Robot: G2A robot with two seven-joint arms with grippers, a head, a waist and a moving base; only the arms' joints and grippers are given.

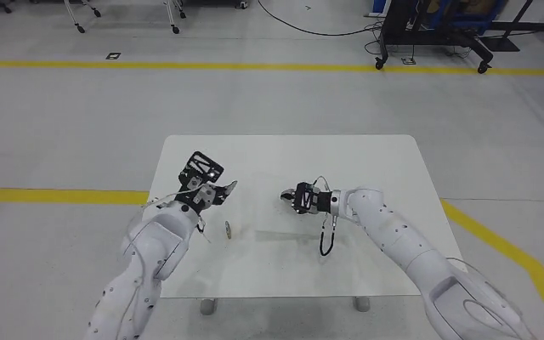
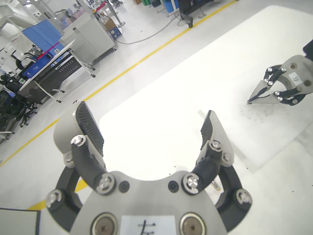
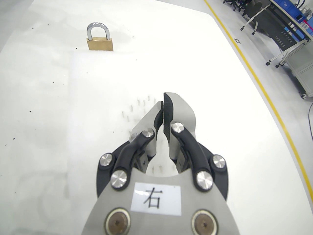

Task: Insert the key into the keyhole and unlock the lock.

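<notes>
A brass padlock (image 3: 99,43) with a silver shackle stands upright on the white table (image 1: 374,161); from above the padlock (image 1: 228,228) is near the front left. My right gripper (image 3: 162,105) is shut low over the table's middle, well short of the lock. In the left wrist view a tiny dark tip pokes out between the right gripper's (image 2: 250,101) fingertips, apparently the key. My left gripper (image 2: 146,123) hangs open and empty above the table's left part, just behind the padlock. In its wrist view the padlock peeks out beneath it.
Faint scuff marks (image 3: 137,108) cover the table under the right gripper. A black cable (image 1: 324,242) hangs from the right arm over the table. Beyond the table's edges lies bare floor with yellow lines (image 1: 255,65).
</notes>
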